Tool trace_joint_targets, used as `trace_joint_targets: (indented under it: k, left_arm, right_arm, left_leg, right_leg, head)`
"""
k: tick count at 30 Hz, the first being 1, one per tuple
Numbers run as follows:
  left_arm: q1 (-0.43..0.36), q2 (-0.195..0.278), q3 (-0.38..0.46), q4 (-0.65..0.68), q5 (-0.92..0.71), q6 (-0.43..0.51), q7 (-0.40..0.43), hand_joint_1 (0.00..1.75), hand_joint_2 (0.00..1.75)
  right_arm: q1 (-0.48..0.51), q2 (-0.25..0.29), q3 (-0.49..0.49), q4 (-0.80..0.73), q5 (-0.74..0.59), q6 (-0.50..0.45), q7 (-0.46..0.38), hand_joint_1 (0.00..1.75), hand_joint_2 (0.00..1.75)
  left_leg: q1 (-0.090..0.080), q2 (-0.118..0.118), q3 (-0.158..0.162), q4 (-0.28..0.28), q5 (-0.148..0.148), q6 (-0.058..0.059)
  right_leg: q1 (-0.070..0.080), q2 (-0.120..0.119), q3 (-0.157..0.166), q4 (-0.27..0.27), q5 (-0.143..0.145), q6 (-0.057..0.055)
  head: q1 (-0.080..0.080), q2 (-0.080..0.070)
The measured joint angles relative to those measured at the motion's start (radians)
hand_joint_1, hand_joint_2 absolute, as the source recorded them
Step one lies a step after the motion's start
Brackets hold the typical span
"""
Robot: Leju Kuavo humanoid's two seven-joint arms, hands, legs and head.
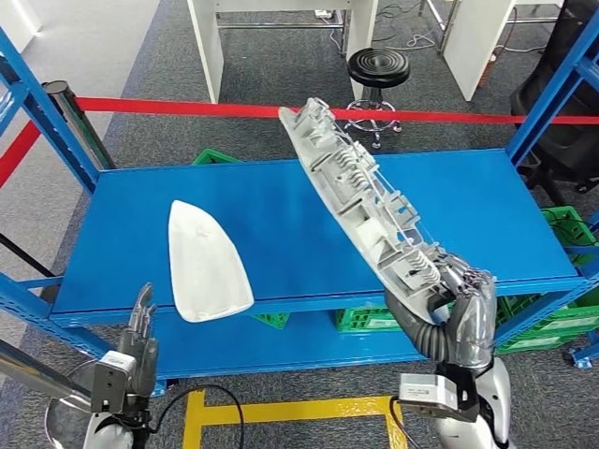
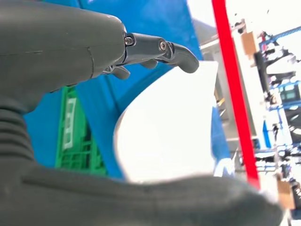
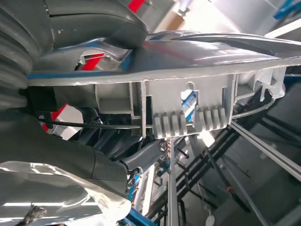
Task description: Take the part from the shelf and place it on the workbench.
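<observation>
Meanwhile the right hand (image 1: 468,297) grips the long grey part (image 1: 364,201) tilted above the blue shelf (image 1: 452,210), a white panel (image 1: 205,262) lying beside the empty, open-fingered left hand (image 1: 141,327).

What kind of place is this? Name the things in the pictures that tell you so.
Probably a factory or warehouse test area. Signs: a blue steel shelf holding a white panel, green crates stored below it, and red barrier tape fencing off the space. The right hand holds a long grey part.
</observation>
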State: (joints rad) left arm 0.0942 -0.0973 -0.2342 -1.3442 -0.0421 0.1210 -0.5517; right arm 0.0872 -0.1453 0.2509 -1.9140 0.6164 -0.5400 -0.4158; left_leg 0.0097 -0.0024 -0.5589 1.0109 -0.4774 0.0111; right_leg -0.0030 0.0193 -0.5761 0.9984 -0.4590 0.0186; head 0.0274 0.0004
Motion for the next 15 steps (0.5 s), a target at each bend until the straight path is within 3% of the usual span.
trace_joint_targets:
  k: [7, 15]
  left_arm:
    - [0.018, -0.007, 0.034, -0.076, -0.015, -0.001, -0.036, 0.0, 1.75]
    - [0.032, -0.011, 0.047, -0.153, -0.035, 0.006, -0.099, 0.0, 1.75]
  right_arm:
    - [0.025, 0.018, 0.017, -0.05, 0.021, -0.038, -0.046, 1.75, 1.75]
    - [0.041, 0.019, 0.068, -0.057, 0.066, -0.051, -0.042, 1.75, 1.75]
  left_leg:
    - [0.0, 0.0, 0.0, 0.0, 0.0, 0.0]
    - [0.0, 0.0, 0.0, 0.0, 0.0, 0.0]
  right_leg:
    - [0.0, 0.0, 0.0, 0.0, 0.0, 0.0]
    - [0.0, 0.0, 0.0, 0.0, 0.0, 0.0]
  head:
    - [0.0, 0.0]
    - [0.0, 0.0]
